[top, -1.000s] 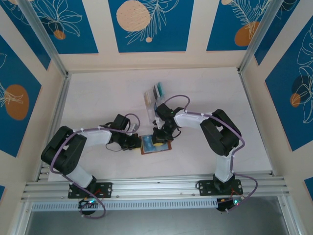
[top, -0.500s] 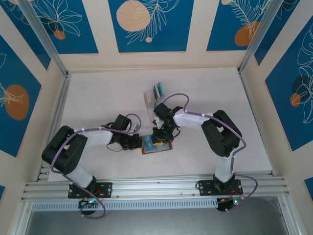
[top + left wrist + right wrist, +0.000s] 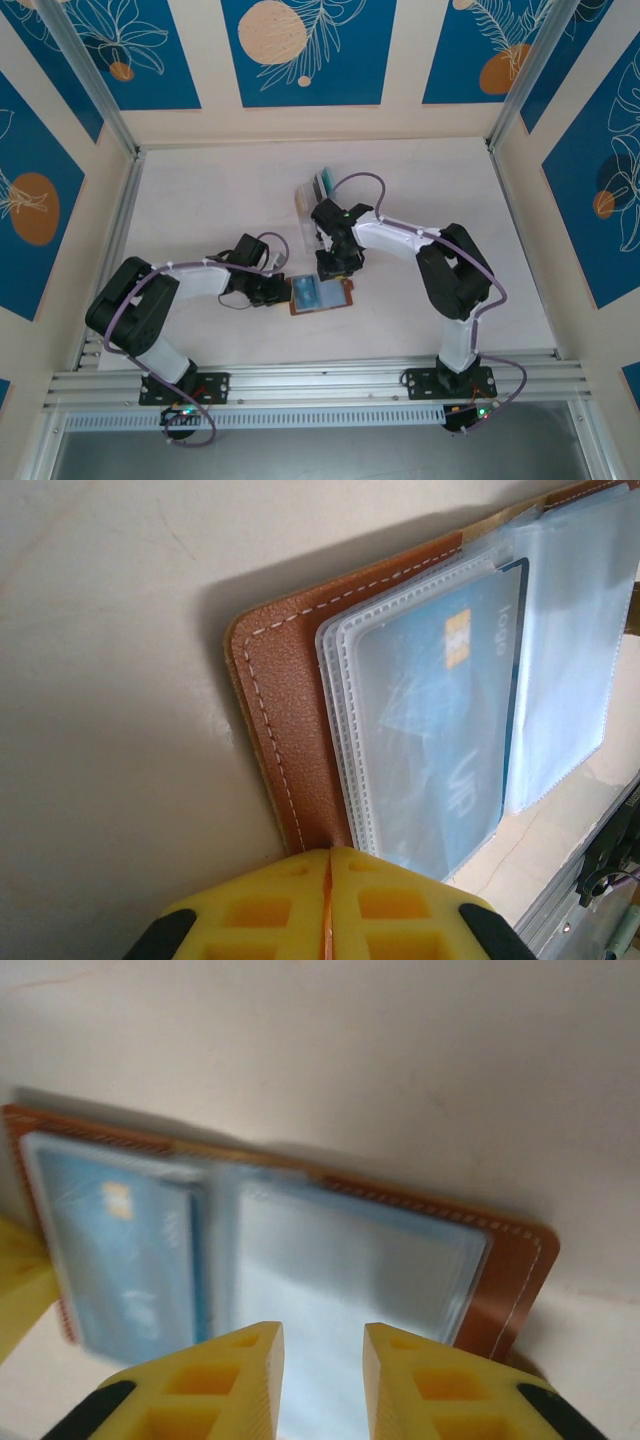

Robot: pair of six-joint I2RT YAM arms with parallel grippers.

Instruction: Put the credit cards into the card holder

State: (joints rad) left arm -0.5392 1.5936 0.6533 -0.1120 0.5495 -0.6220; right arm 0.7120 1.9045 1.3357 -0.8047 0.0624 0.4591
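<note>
Two grippers, one card holder, one rack of cards, all on a pale table [image 3: 200,200].

1. Card holder [image 3: 322,297]: brown stitched leather, lying open and flat on the table between the two arms, nearer the arm bases than the rack. Inside are pale translucent pockets [image 3: 560,650] stacked in layers with ribbed edges.

2. Blue card [image 3: 440,710]: seated in the pocket on the holder's left half, the side toward the left arm. It has a small gold chip and pale lettering (read through the plastic, so somewhat hazy). The card's edges lie within the pocket outline.

3. Credit cards [image 3: 325,182]: several stand on edge in a clear rack [image 3: 308,200] at the table's middle, beyond the card holder and apart from it. Teal and dark edges are discernible; the rest are too small to sort.

4. Left gripper [image 3: 329,855]: its yellow fingers [image 3: 250,910] are pressed together with no gap, and the tips touch the holder's outer leather border on the left. I cannot tell whether leather is pinched between them.

5. Right gripper [image 3: 323,1335]: its jaws are parted by a narrow gap with nothing between them. It hangs over the holder's right half, just above the pale pocket and pointing down at it.
</note>
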